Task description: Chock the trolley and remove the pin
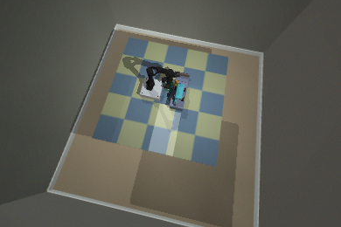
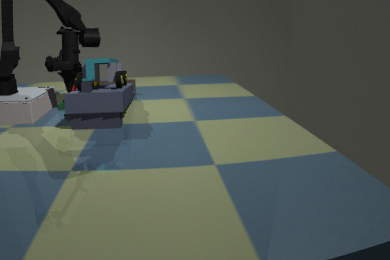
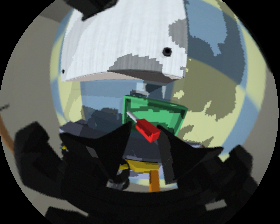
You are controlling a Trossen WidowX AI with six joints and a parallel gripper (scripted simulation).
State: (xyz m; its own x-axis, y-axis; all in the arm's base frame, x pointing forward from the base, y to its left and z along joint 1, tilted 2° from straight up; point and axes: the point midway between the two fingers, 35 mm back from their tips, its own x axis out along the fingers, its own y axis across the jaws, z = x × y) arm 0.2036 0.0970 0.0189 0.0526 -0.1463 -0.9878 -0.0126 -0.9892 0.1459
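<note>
My gripper (image 3: 144,125) (image 2: 70,91) points down with its fingers apart, low beside the ramp (image 1: 177,106) (image 2: 95,102). The stop pin (image 3: 148,131) lies tilted just beyond the fingertips, its red head near the right finger and its grey shaft over the green tray (image 3: 181,114) (image 2: 61,106); whether it touches the tray is unclear. Its red also shows in the exterior view. The turquoise trolley (image 1: 179,91) (image 2: 101,61) stands on the ramp. The yellow chock (image 3: 142,165) with its orange handle (image 3: 154,181) is on the ramp by a wheel; its contact is hidden.
The white robot base (image 1: 149,91) (image 2: 22,110) (image 3: 130,40) stands beside the tray, across from the ramp. The tray sits in the narrow gap between base and ramp. The arm reaches over this gap, close to the trolley's side.
</note>
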